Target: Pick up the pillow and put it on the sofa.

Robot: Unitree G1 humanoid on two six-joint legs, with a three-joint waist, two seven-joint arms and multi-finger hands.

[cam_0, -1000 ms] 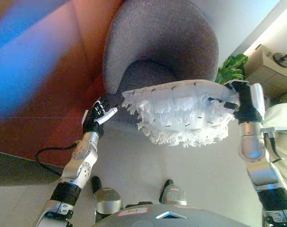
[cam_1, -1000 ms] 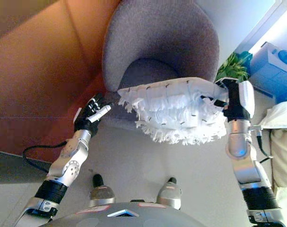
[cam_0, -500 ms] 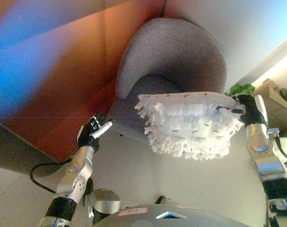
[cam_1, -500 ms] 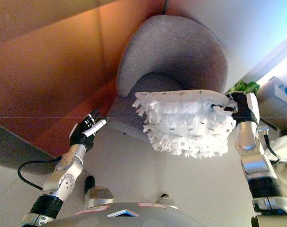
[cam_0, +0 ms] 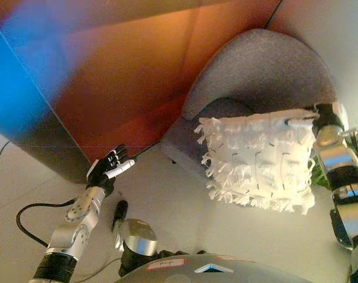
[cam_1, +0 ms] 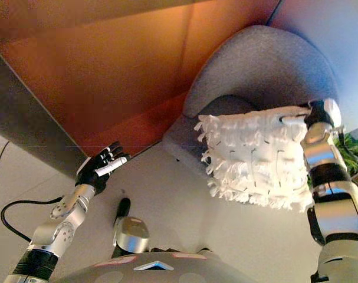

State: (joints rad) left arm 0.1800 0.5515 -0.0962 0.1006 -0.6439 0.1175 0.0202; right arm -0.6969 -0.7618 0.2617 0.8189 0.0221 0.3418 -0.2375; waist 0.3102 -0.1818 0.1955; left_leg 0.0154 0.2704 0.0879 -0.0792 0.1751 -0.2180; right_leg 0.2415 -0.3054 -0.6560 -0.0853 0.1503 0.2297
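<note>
A white fringed pillow (cam_0: 258, 159) hangs in the air in front of the grey round-backed sofa chair (cam_0: 267, 73), covering part of its seat. My right hand (cam_0: 313, 118) is shut on the pillow's upper right corner, and the pillow dangles down from that grip. My left hand (cam_0: 108, 170) is far off to the left, open with straight fingers, holding nothing, raised over the pale floor near the wall's base.
An orange-brown wall (cam_0: 125, 76) runs behind the chair and to its left. Green plant leaves (cam_1: 350, 147) show at the right edge beside my right arm. Pale floor (cam_0: 167, 200) lies between me and the chair.
The camera has swung, so the chair now sits further right. The pillow still hangs from my right hand and now shows more of its face. My left hand stays open and apart.
</note>
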